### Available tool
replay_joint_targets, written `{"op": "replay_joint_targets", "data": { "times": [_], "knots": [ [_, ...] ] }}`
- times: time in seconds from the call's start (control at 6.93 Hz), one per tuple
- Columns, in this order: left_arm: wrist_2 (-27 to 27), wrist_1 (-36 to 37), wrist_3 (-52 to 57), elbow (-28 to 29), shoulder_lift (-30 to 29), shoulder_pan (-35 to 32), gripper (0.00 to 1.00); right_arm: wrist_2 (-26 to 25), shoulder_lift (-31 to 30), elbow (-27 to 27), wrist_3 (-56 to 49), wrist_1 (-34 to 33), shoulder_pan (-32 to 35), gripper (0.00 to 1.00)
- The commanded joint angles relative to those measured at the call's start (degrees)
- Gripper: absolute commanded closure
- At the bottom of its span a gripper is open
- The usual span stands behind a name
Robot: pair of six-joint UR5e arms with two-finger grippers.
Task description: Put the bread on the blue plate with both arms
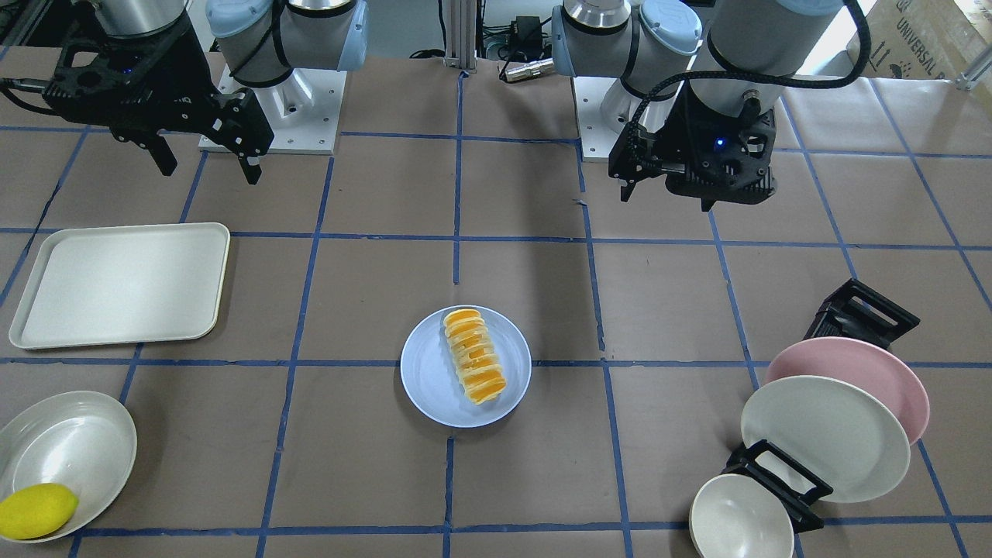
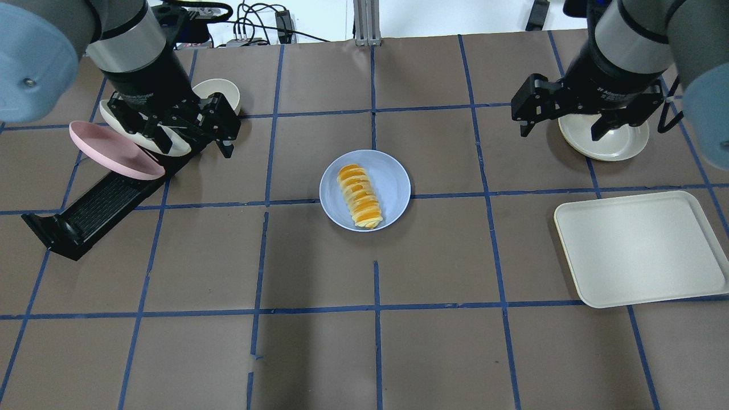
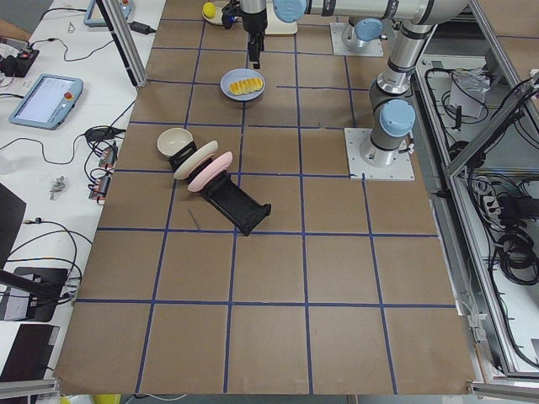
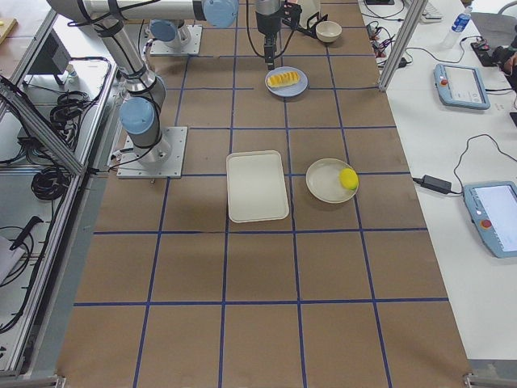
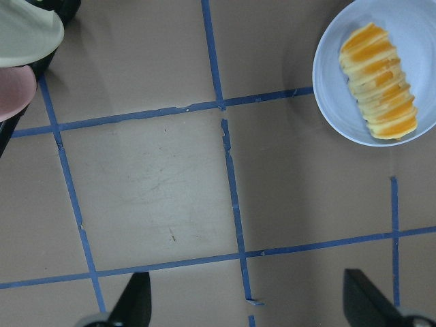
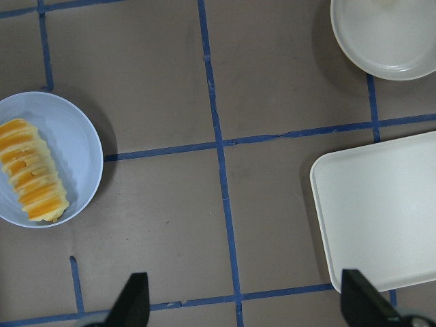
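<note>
Two grippers hang above the tabletop, each with its fingers spread wide and nothing between them.

At the table's left end, toward the operators' edge, a black dish rack [image 2: 85, 213] holds a pink plate [image 2: 108, 151] and a cream-white plate [image 1: 821, 438] leaning on edge. A small cream bowl [image 2: 219, 91] sits just beside the rack. The left gripper [image 1: 665, 195] hovers over bare table, well apart from the task's things.

At the middle of the table, between the two ends, the blue plate [image 2: 393, 176] lies flat. The bread [image 2: 359, 195] rests on it, running diagonally across the well and inside the rim. The placing looks done, and neither arm touches loaf or plate.

Further right, the right gripper [image 2: 559, 132] hangs over bare table, and a lemon sits in a shallow cream dish [image 2: 621, 145] near the operators' edge. A cream tray [image 2: 638, 250] lies flat by the table's right end, nearer the robot's edge.

Should the loaf need shifting, I judge it light and soft, its ridged segments likely to bend or part if lifted from one end alone. The best hold seems to be the pale sides near each end, one gripper to each, closing gently so the crumb isn't crushed. The matte plate looks stiff and might slide easily on the paper cover.
</note>
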Motion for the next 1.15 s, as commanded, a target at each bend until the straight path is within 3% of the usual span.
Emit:
{"op": "replay_joint_targets", "data": {
  "times": [0.0, 0.29, 1.01],
  "knots": [
    [0.13, -0.23, 0.01, -0.09, 0.16, 0.03, 0.0, 3.88, 1.53, -1.11, -4.3, -1.22, 0.75, 0.0],
    [0.22, -0.32, 0.02, 0.44, 0.16, 0.03, 0.0, 3.02, 5.4, -5.77, -4.22, -0.08, 2.68, 0.0],
    [0.22, -0.06, 0.1, 0.61, 0.34, -0.05, 0.0, 2.05, 5.5, -5.18, -3.6, 0.01, 2.42, 0.0]
  ]
}}
